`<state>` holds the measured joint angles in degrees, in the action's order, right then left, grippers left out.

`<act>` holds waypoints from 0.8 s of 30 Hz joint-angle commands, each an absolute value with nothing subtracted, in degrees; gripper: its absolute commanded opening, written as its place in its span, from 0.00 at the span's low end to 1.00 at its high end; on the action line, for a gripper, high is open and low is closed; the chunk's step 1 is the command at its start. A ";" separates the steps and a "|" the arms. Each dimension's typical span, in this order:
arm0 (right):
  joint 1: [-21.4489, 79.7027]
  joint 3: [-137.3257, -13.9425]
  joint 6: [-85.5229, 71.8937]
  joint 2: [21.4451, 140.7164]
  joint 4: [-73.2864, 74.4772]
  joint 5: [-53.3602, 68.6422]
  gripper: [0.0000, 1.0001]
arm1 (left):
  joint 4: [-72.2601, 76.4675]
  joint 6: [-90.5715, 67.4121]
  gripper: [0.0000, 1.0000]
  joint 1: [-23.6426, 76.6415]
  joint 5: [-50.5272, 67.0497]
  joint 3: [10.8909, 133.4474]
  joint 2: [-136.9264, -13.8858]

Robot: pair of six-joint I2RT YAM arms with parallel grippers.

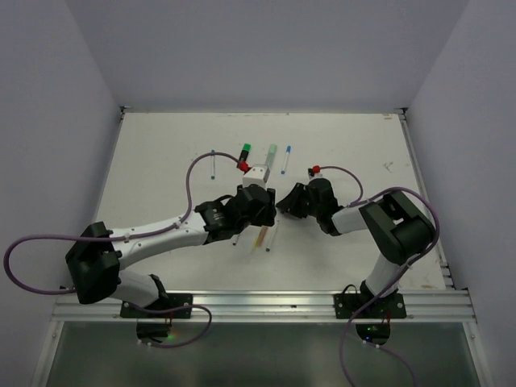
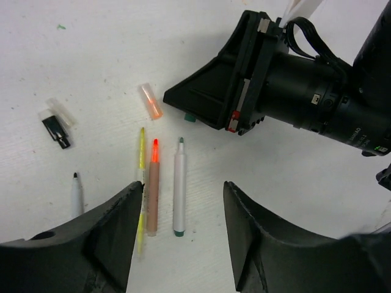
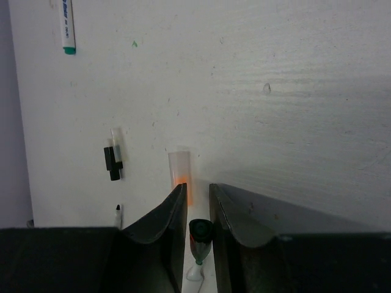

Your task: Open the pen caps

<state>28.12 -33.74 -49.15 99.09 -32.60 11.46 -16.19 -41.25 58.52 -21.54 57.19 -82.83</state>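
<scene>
Item: left gripper, jaws about half open, holding nothing, above a green-tipped white pen and an orange highlighter, both uncapped on the bench. Item: right gripper, at its 12 o'clock, jaws pinched on a green cap. Loose on the bench: clear orange cap at 11 o'clock, black cap at 10 o'clock.

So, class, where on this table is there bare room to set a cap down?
Bare: the table's left strip, from its edge to the thin pen; and the far right, between the blue-tipped pen and the right edge. Crowded: the centre, where the open left claw and the right claw, shut on a green cap, meet over uncapped pens and loose caps.
</scene>
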 commanded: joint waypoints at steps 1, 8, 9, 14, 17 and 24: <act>28.30 -31.99 -50.01 102.04 -39.11 11.16 0.27 | -16.79 -41.40 0.60 56.61 -26.37 53.97 -79.99; 28.30 -29.10 -50.54 101.52 -40.61 8.00 0.36 | -14.24 -41.04 0.76 50.54 -24.35 47.12 -75.94; 28.21 -28.74 -50.54 100.99 -40.34 7.30 0.37 | -14.24 -40.87 0.76 50.10 -24.35 46.50 -75.07; 28.21 -28.82 -47.65 94.77 -34.22 2.47 0.40 | -13.01 -40.78 0.77 48.69 -24.52 42.11 -72.25; 28.13 -33.47 -43.34 90.46 -25.80 -0.42 0.45 | -12.22 -40.87 0.77 48.43 -24.43 40.26 -71.19; 28.21 -50.95 -32.98 92.44 -6.79 -15.96 0.57 | -10.81 -40.43 0.80 48.25 -24.78 38.50 -70.31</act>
